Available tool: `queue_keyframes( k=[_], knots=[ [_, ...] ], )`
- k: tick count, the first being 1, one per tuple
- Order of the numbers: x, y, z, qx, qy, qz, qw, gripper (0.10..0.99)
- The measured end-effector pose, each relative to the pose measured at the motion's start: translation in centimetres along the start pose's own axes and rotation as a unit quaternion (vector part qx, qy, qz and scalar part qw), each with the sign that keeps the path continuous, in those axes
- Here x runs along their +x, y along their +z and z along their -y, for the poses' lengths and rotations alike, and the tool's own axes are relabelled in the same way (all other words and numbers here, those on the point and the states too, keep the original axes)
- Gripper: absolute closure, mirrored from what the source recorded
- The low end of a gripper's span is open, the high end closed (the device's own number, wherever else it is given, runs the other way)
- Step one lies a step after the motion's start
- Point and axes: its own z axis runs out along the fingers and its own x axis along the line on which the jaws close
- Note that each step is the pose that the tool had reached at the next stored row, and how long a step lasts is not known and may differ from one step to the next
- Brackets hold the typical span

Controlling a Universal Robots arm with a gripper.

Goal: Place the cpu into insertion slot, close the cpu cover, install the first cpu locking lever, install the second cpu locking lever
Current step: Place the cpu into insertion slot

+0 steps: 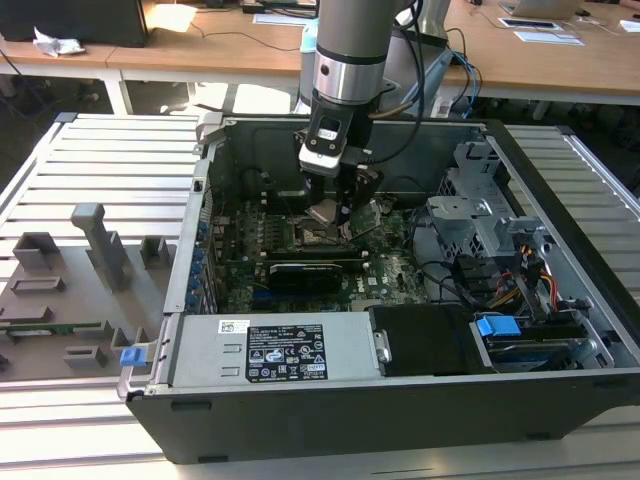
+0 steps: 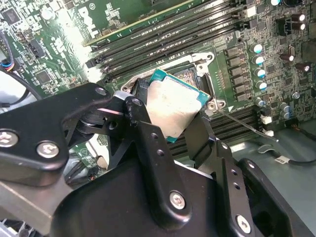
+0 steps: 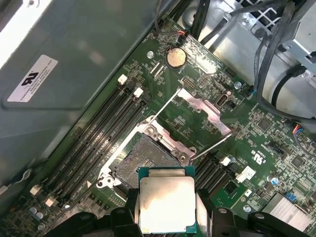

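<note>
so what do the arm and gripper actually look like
The arm is a grey tube ending in a polished silver ring, with grey and blue cables hanging behind it. The gripper is matte black, with chunky linked fingers pinned by silver screws.

A robotics lab or workshop; open computer case (image 1: 350, 425) on slatted aluminium bench (image 1: 110, 160); paper-strewn desks (image 1: 600, 62) behind.

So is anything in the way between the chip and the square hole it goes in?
Nothing visible is. The gripper holds the cpu just short of the insertion slot, whose recess lies bare. The cpu cover is swung open on the side of the slot away from the cpu, off the path.
</note>
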Motion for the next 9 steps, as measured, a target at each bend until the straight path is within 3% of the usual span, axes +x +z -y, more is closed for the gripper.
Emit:
queue_keyframes(
  k=[9],
  knots=[
    [0.0, 0.0, 0.0, 0.0007, 0.01, 0.0001, 0.9999, 0.545]
  ],
)
